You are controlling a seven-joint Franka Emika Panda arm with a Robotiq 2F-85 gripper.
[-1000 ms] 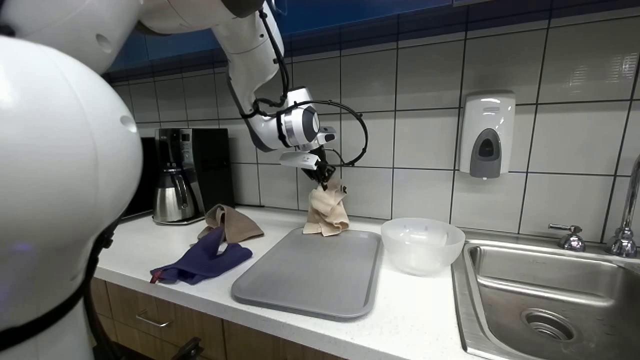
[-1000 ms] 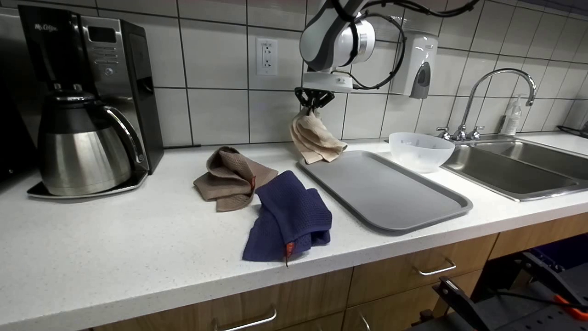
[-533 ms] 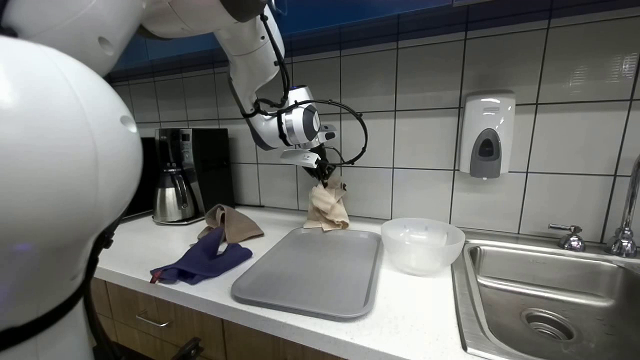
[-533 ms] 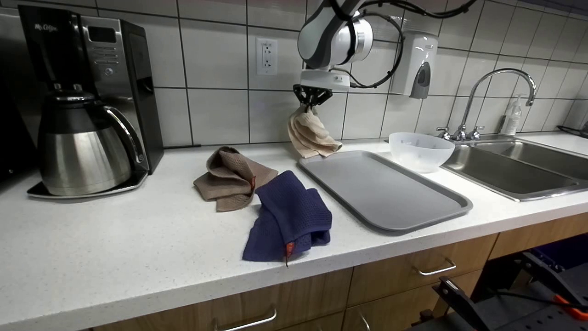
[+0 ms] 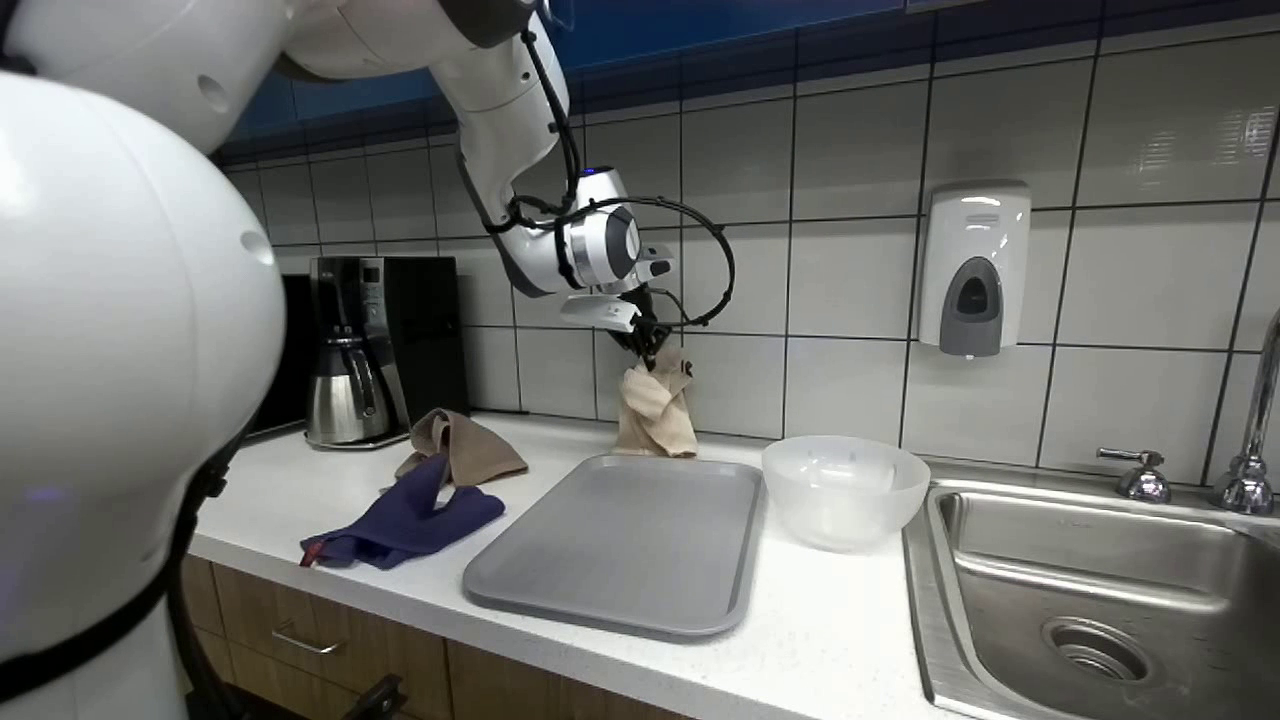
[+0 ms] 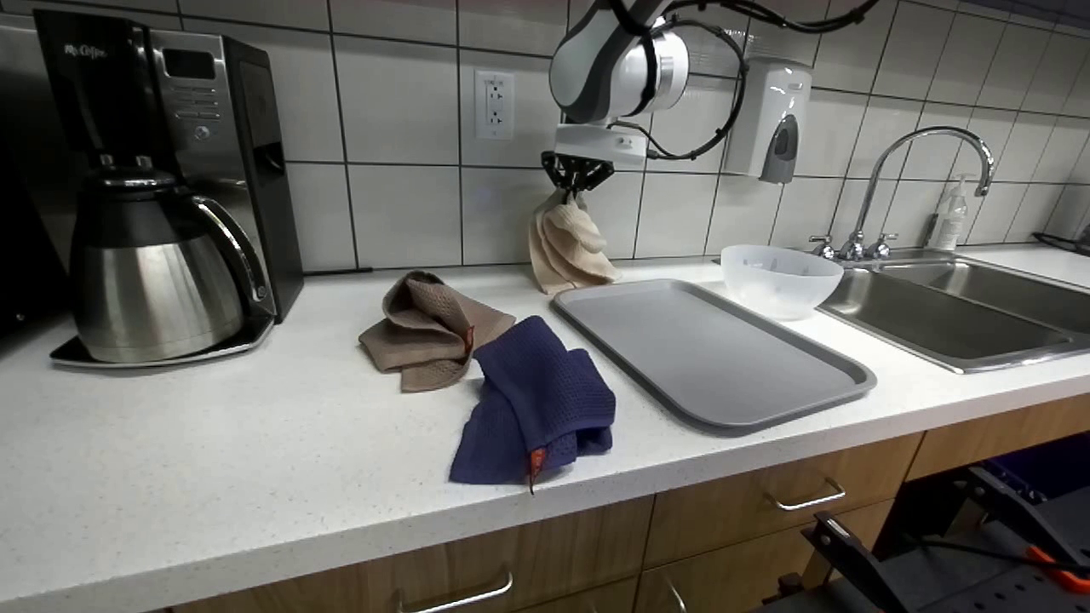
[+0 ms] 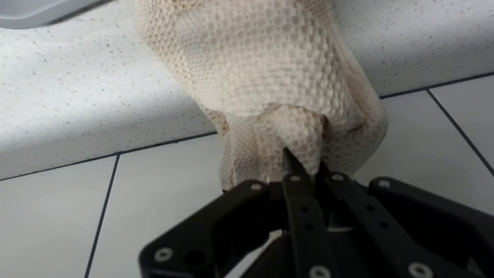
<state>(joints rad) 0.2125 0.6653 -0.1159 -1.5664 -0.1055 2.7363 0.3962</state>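
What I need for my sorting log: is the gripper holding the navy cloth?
No, in an exterior view the gripper is closed on the beige cloth, while the navy cloth lies on the counter.

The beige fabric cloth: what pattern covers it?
The beige fabric cloth has honeycomb-like dimples, clearest in the wrist view.

Pale lettering (image 6: 86,51) on the coffee maker's (image 6: 207,153) upper front reads "Mr. Coffee".

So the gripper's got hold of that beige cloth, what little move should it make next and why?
I'd probably lower the gripper slightly. It is closed on the beige cloth, whose lower end hangs close to the counter, right by the edge of the tray; a little less height should help it settle on the counter before release.
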